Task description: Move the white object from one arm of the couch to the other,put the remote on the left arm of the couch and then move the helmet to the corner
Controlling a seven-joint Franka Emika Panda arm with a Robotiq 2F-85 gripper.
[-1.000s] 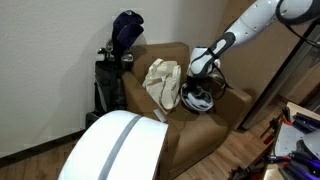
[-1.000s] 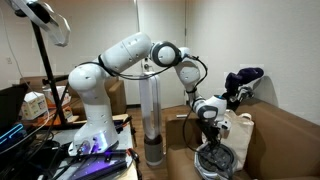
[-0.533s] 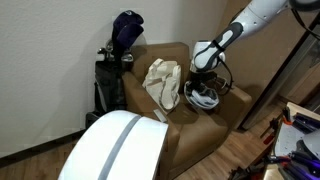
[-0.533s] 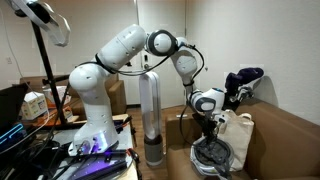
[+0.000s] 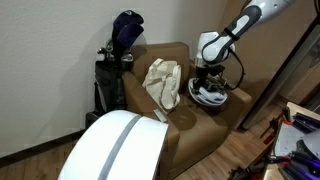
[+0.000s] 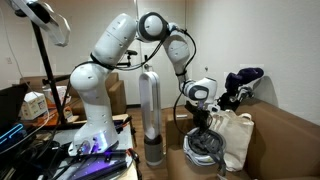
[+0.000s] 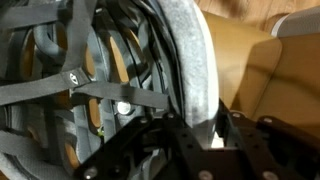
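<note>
Far left in an exterior view, the golf bag [image 5: 115,62] stood against the wall, out of play. In front of it the glossy white shell [image 5: 112,145] filled the foreground. Moving along, the cream cloth bag [image 5: 163,82] slumped on the seat of the couch [image 5: 195,135], towards its back edge.

Then the action: the helmet [image 5: 207,94] hung under the gripper [image 7: 212,125], over the seat's far side, hard by the arm of the couch at the picture's right. It looked clear of the cushion, though a light touch could not be ruled out. The wrist view settled the claw's state: its fingers were pinched on the helmet's grey rim, with the dark straps [image 7: 110,95] and vents filling the left of that picture.

As for the score, the helmet was in hand but not yet set down in any corner, so the last step looked under way and unfinished. A small pale object could be seen on one couch arm (too small to tell whether it was the white object or the remote). So whether those two steps were done could not be judged from here.
</note>
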